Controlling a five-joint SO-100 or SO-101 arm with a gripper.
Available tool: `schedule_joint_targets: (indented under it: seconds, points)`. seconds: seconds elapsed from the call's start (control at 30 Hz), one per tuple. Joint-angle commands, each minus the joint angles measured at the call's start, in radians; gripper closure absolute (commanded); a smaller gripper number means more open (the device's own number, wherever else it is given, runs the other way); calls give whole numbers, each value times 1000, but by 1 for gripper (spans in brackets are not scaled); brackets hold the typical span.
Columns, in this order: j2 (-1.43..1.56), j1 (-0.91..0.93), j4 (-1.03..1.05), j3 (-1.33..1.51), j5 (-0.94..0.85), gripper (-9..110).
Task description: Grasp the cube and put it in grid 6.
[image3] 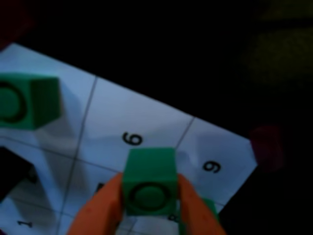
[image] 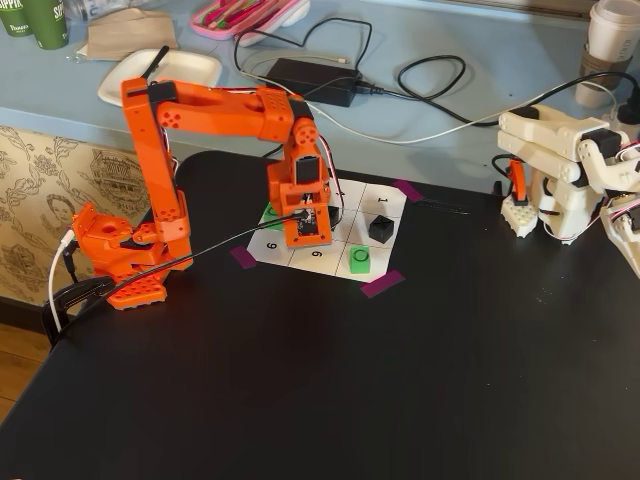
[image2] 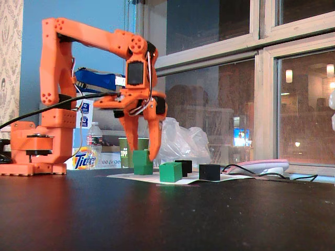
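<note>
Black tabletop carries the grid sheet (image: pixel 385 200). Gripper (image3: pixel 149 205) clamps the cube (image3: pixel 149 180), seemingly just above the sheet, near grid 6 (image3: pixel 131 139); it should centre over that cell before lowering and releasing.

black table (image: pixel 400 380) | on it: grid sheet (image: pixel 385 205), orange arm base (image: pixel 120 270), white arm (image: pixel 560 175)

in the wrist view the orange fingers (image3: pixel 98 210) run off the bottom edge, blurred.
</note>
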Motion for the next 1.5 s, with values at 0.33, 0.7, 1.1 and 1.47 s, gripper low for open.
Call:
schedule_joint_targets:
  seconds: [0.33, 0.7, 1.1, 1.47]
  points:
    - [40, 48, -3, -35, 38, 81]
    - [67, 66, 17, -44, 41, 66]
    - [518, 285, 192, 12, -37, 76]
    - [1014, 621, -318, 871, -259, 101]
